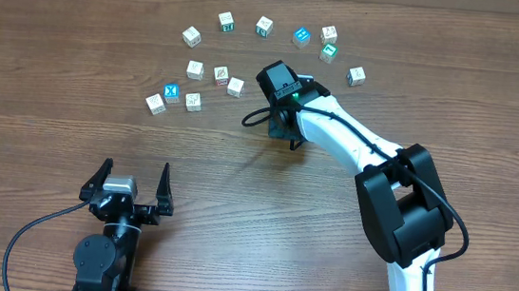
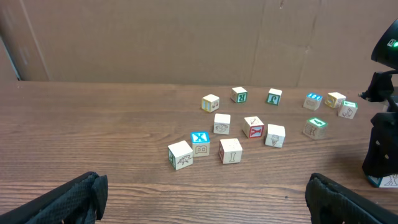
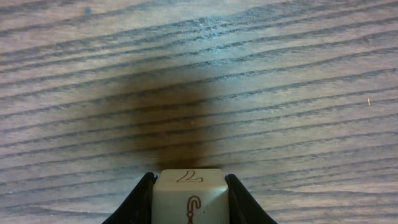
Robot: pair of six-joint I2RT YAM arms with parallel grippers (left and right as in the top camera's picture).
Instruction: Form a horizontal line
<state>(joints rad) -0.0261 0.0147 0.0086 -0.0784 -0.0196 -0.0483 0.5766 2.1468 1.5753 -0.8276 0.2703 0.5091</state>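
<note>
a: what's right up close?
b: a pale cube (image 3: 189,194) with a red hook mark on it. the right gripper (image 3: 189,180) has it squeezed tight, with a black finger (image 3: 140,202) pressed on each side. behind it is the brown table (image 3: 199,62), with a dark shadow on the wood.
a: and from up top?
b: the left gripper (image 1: 135,167) sits at the near edge, jaws spread wide, holding nothing. the right arm (image 1: 346,140) reaches to the middle of the table. loose cubes (image 1: 225,21) lie past it: a curve at the far side, three in the middle, and a blue x cube (image 1: 172,92) with a pale one close on each side.
a: is the horizontal line there?
b: not yet. no straight row shows.
a: and the left wrist view?
b: the same scattered cubes. the right gripper is at the far right with its cube low by the wood. i can't tell if it touches.
</note>
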